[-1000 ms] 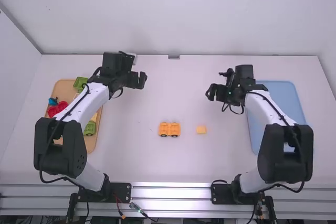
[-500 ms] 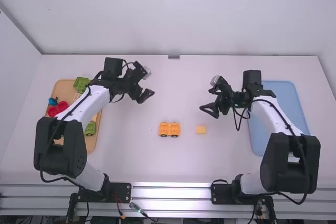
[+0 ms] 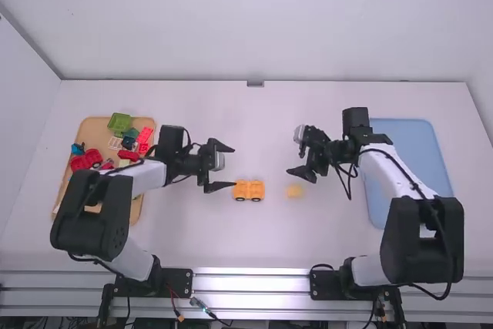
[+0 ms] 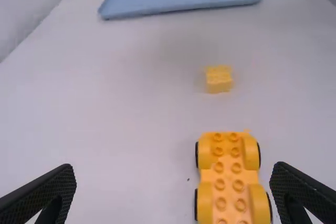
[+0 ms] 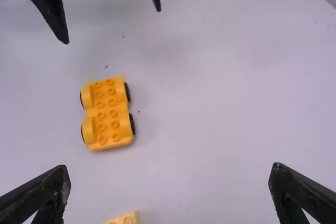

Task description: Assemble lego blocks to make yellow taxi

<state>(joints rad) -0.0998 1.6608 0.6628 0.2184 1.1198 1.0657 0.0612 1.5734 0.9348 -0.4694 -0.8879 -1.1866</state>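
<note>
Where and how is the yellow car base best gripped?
Probably straight down from above, one finger on each long side, closing on the waist between the fenders. The base stands on its wheels, studs up; its sides pinch in there, so that grip should avoid the wheels.

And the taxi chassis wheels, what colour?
Black wheels on the orange-yellow chassis; clearest in the right wrist view.

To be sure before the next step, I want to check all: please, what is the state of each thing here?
Left gripper: open, holding nothing
Right gripper: open, holding nothing
Yellow wheeled base: wheels down, studs uncovered
Small yellow block: loose, apart from the base
Tan tray: holding coloured blocks
Blue tray: lying flat
</note>
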